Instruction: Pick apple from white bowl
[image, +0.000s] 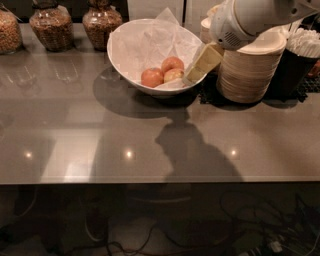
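Note:
The white bowl (127, 60) stands at the back middle of the grey counter, lined with crinkled white paper. Three reddish apples (163, 72) lie together in its front half. My gripper (200, 65) comes in from the upper right on a white arm. Its cream fingers hang over the bowl's right rim, just right of the apples and apart from them.
Three glass jars of grains (47, 27) stand at the back left. A tall stack of cream disposable bowls (250, 70) stands right of the white bowl, with more stacked behind. A dark holder of white items (300, 55) is at far right. The counter's front edge (150, 182) runs across.

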